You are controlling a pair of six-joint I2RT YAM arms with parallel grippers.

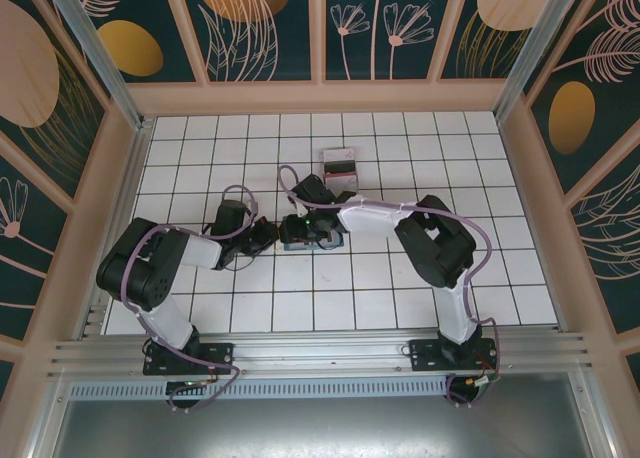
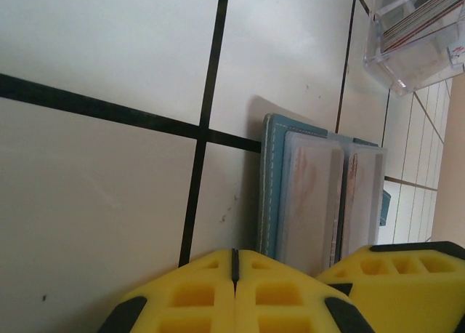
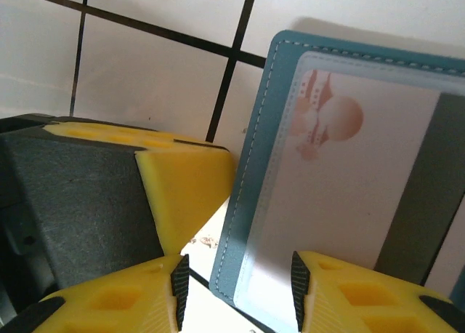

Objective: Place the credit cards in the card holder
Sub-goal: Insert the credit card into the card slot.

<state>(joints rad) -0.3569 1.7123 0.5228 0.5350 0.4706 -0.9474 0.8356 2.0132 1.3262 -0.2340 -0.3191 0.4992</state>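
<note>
Teal-blue folding card holder [image 2: 305, 202] lies open on white tiles [image 1: 400, 298] at centre frame. The left gripper [image 2: 234, 289] has its yellow fingers pressed together beside it. The right gripper [image 3: 236, 289] has its fingers apart over its edge. Thin credit cards [image 2: 425, 17] stand in a clear plastic tray [image 2: 407, 64], upper right.

The yellow-padded left gripper [image 2: 234, 259] has its jaws pressed together. The matching right gripper [image 3: 237, 289] stands half spread, close beside the left one's fingertips.
</note>
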